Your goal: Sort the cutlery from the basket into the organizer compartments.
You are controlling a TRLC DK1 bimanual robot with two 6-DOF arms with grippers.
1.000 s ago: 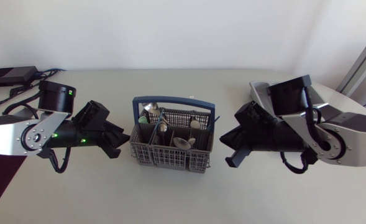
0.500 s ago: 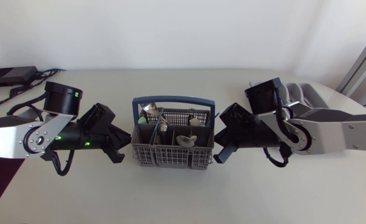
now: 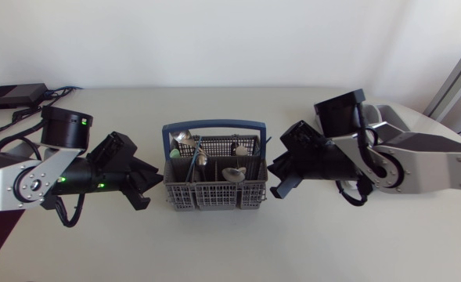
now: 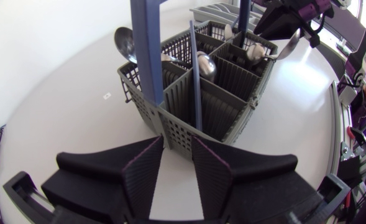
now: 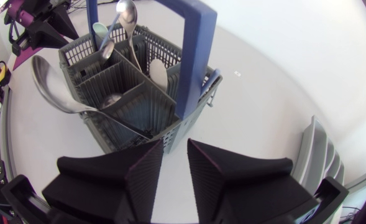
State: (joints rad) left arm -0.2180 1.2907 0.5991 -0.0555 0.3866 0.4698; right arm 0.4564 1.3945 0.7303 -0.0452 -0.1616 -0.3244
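Observation:
The grey plastic cutlery basket [image 3: 214,186] with a blue handle [image 3: 214,125] stands mid-table and holds several spoons [image 3: 232,172]. My left gripper [image 3: 150,189] is at its left end and my right gripper [image 3: 275,180] at its right end. In the left wrist view the left gripper [image 4: 176,146] is open with a narrow gap, the basket's end wall [image 4: 183,127] right at its fingertips. My right gripper [image 5: 175,146] is likewise slightly open at the opposite end wall [image 5: 151,115], under the handle post [image 5: 192,62]. The grey organizer [image 3: 387,116] lies behind my right arm.
A black box with cables [image 3: 15,95] sits at the table's far left corner. The organizer [image 5: 316,155] shows beside my right gripper, near the table's right edge. A big spoon [image 5: 52,87] sticks out over the basket's side.
My right arm shifted slightly at the basket's right end and its fingers parted a little. My left gripper stayed at the left end, shifting slightly. The basket moved a little.

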